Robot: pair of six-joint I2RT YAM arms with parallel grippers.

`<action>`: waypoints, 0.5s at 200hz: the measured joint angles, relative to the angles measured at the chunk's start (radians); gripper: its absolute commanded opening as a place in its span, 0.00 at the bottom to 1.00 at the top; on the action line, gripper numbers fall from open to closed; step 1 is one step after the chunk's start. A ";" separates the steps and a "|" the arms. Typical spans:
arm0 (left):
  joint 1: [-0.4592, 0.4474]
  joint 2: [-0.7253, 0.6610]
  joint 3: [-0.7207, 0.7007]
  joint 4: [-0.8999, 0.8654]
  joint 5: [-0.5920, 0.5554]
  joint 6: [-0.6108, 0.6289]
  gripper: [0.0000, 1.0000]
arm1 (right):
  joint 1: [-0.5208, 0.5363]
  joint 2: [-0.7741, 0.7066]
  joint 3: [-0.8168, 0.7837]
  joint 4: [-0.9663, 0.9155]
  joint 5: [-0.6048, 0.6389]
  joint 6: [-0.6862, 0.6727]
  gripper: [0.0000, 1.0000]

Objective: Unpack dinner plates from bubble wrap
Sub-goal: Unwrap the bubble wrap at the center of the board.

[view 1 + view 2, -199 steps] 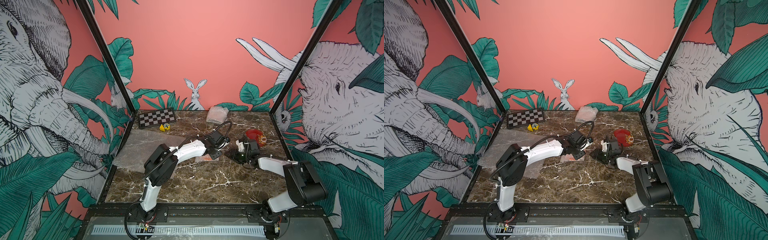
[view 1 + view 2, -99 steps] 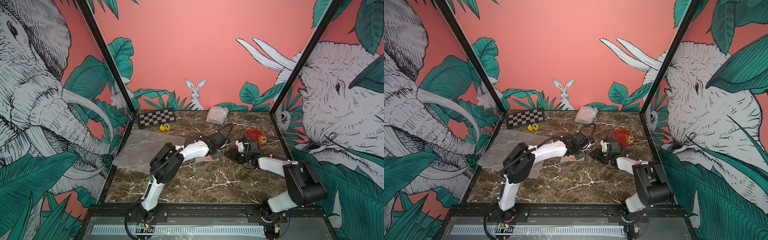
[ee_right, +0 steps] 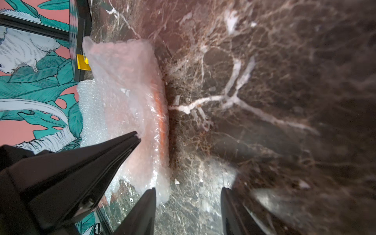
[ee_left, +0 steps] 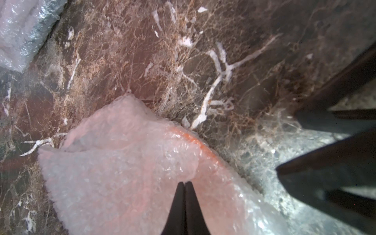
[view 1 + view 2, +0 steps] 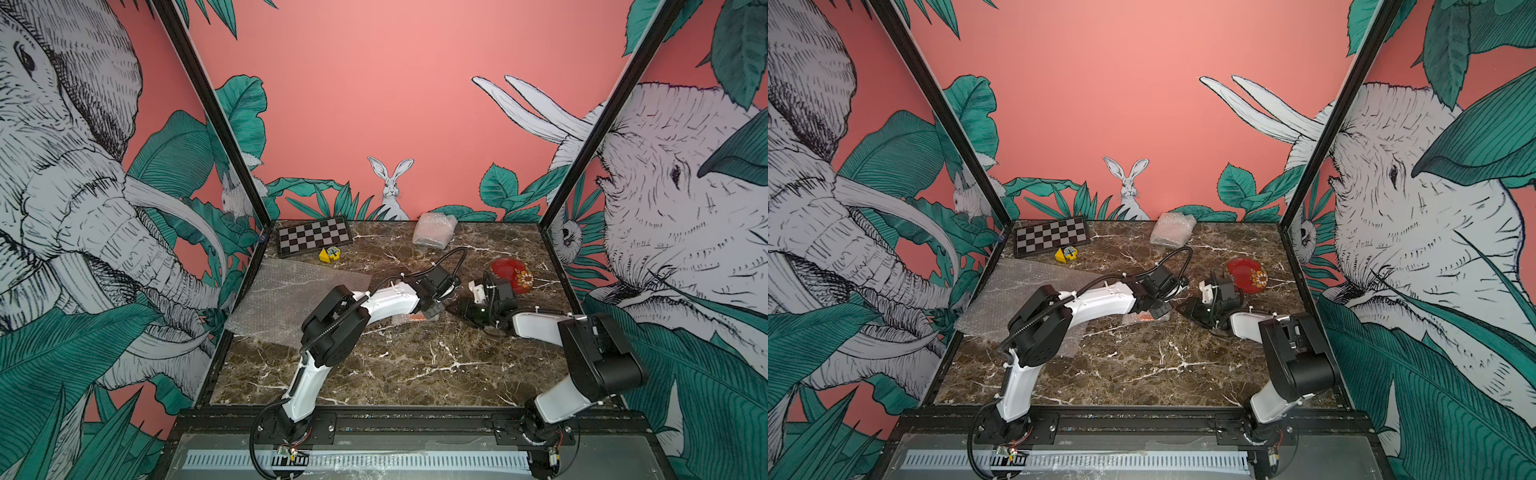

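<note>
**Left gripper pinched on centre bundle, right gripper apart beside it**

Dial is set on the marble table (image 5: 395, 365), with 6 o'clock at the arm bases. At dial centre lies the centre bundle (image 4: 126, 173) of bubble wrap. An orange plate (image 4: 195, 140) sits inside it, with only the rim showing through the wrap. Left gripper (image 4: 184, 184) has its fingertips pressed together on a raised fold of that wrap. Right gripper (image 3: 186, 203) is just toward 3 o'clock of the bundle, jaws apart and empty, low over bare marble. A flat sheet (image 5: 282, 299) of bubble wrap is spread at 9 o'clock, partly under the left arm. The red plate (image 5: 509, 274) with flower pattern lies unwrapped at 2 o'clock. A yellow block (image 5: 329, 254) sits at 11 o'clock; its blue marking is too small to read. The checkered board (image 5: 314, 237) is just behind it. The far bundle (image 5: 434, 230) of bubble wrap is at 12 o'clock, and its contents cannot be told.
</note>
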 measured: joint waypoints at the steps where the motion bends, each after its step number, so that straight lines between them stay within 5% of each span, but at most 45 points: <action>1: 0.000 0.000 -0.002 0.002 0.000 -0.001 0.00 | 0.001 0.004 0.001 0.003 -0.001 0.002 0.53; 100: 0.000 -0.095 -0.080 0.050 -0.001 -0.064 0.00 | 0.047 0.101 0.084 0.082 -0.018 0.053 0.43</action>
